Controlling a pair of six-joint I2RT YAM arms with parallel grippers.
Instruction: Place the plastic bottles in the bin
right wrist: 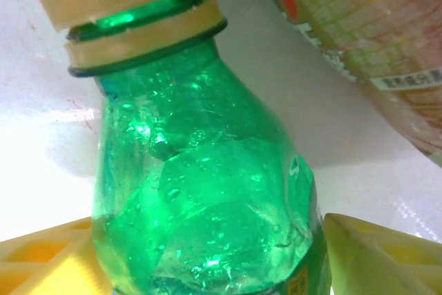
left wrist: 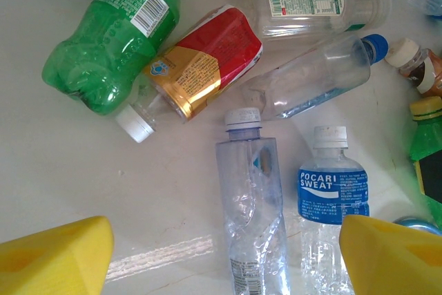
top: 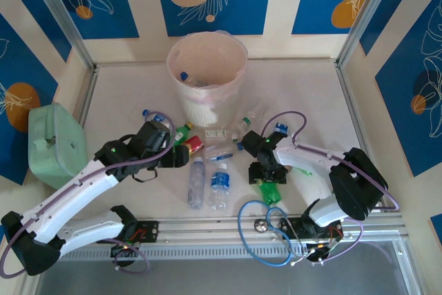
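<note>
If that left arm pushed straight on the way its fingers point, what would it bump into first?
Most likely the clear crumpled bottle, lying in line between the left fingers, with the Pocari Sweat bottle beside it. Depth is hard to judge.

POCARI SWEAT on clear bottle (left wrist: 332, 202)

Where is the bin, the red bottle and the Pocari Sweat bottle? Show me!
the bin (top: 207, 94), top external view, on its front wall.
the red-labelled bottle (left wrist: 214, 53), left wrist view, on its red label.
the Pocari Sweat bottle (left wrist: 333, 195), left wrist view, on its blue label.
</note>
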